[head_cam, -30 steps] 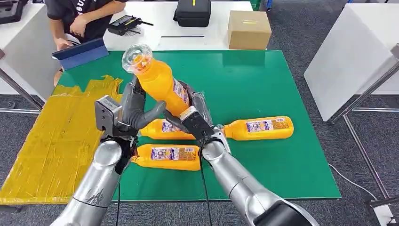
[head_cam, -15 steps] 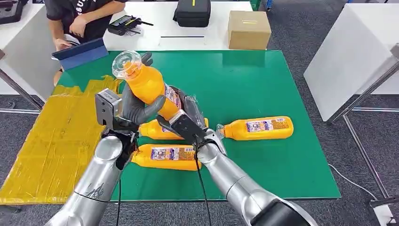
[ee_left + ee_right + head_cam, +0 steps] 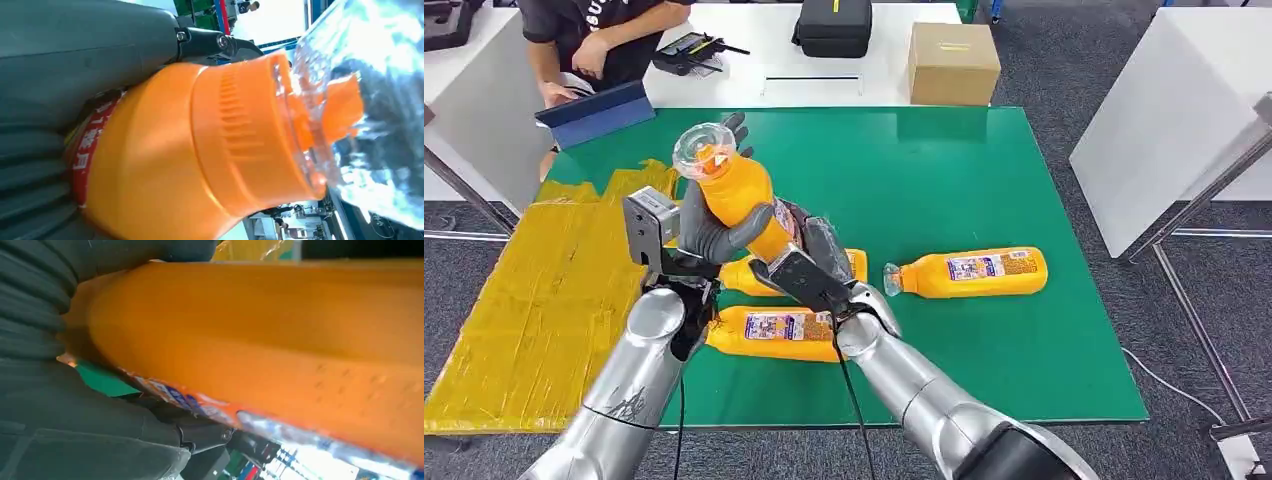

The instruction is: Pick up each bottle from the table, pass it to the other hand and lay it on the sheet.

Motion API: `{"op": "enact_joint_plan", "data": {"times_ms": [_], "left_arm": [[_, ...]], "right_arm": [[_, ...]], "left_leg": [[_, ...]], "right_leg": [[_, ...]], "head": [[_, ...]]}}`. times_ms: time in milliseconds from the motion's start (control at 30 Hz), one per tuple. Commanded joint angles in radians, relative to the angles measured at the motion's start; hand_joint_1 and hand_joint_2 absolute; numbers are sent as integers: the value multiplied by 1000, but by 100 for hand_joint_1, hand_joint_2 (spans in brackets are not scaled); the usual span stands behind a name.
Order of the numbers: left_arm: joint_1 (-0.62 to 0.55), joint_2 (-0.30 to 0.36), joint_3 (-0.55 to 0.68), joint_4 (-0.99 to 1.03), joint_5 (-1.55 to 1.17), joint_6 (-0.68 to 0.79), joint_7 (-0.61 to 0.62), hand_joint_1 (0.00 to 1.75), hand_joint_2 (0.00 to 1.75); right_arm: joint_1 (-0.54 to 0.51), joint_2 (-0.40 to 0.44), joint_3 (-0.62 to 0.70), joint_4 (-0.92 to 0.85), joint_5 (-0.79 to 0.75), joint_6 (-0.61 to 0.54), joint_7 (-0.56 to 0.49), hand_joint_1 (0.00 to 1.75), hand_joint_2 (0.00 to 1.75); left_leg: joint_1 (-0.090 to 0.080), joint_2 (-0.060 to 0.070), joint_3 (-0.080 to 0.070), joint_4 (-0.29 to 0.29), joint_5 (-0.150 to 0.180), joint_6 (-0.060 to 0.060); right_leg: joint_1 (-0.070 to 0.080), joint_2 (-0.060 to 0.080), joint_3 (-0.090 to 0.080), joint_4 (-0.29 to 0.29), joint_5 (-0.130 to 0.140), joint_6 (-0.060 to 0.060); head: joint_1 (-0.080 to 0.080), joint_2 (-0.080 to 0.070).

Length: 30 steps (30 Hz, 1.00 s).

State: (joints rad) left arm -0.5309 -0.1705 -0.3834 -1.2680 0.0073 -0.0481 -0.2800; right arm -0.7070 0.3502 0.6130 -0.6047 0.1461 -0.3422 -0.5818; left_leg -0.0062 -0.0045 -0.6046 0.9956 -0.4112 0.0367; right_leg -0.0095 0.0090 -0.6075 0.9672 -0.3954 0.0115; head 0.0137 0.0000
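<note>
Head view: left hand [image 3: 709,225] still open, right hand [image 3: 809,262] clasps the raised bottle [image 3: 742,200]; right should release only once left's grip holds, sheet [image 3: 534,290] at nine o'clock.

Both arms meet mid-table, left hand [image 3: 709,222] still open and right hand [image 3: 809,255] with fingers wrapped around one bottle [image 3: 739,195].

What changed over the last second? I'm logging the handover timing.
The raised bottle has shifted left toward the yellow sheet. The left hand is still open around it; the right hand still holds its base. Three bottles on the green table haven't moved.
</note>
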Motion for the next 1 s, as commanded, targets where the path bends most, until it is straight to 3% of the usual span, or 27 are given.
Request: {"op": "enact_joint_plan", "data": {"times_ms": [33,233,600,1000], "left_arm": [[-67,2,-36,62,3,-8,21,0,175],[-62,-1,-40,44,11,-26,33,0,175],[-60,-5,-47,30,13,-36,45,0,175],[-63,-5,-57,34,20,-45,45,0,175]], "right_arm": [[-61,-1,118,63,10,-39,8,175,175],[-100,-1,114,52,97,-66,33,175,175],[-167,-1,164,18,296,-233,110,175,175],[-196,-1,179,26,289,-223,131,175,175]], "left_leg": [[1,-1,2,0,-1,-2],[0,-1,5,2,-3,-3],[0,0,1,1,-1,-2],[0,0,5,2,-4,-3]], "right_leg": [[1,-1,2,0,-1,-1],[0,-2,5,2,-4,-1],[0,-1,1,1,-1,0],[0,-2,5,2,-4,-1]], "head": [[0,0],[0,0],[0,0],[0,0]]}}
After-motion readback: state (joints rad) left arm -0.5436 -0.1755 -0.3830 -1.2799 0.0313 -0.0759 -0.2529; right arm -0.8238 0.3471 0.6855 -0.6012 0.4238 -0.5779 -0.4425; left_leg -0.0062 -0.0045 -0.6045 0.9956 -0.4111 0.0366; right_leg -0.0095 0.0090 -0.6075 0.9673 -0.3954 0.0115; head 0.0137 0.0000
